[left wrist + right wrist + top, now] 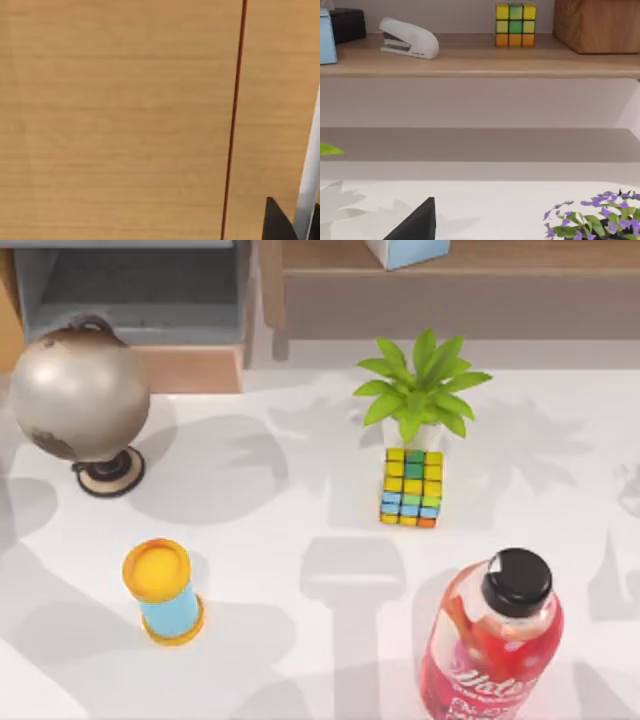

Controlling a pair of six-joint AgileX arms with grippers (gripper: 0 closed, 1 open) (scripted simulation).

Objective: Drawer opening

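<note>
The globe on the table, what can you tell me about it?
The globe is a dull silvery-beige ball with dark patches, held in a dark curved arm that rises over its top. It stands upright on a small round base with a tan rim, on the white table at the top view's left, just in front of the wooden drawer unit. Nothing else touches it.

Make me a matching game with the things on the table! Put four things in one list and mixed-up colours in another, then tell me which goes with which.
Things:
1. globe
2. plant
3. bottle cap
4. can lid

Colours:
A. black
B. yellow
C. silvery grey
D. green

Pairs: 1-C, 2-D, 3-A, 4-B
</note>
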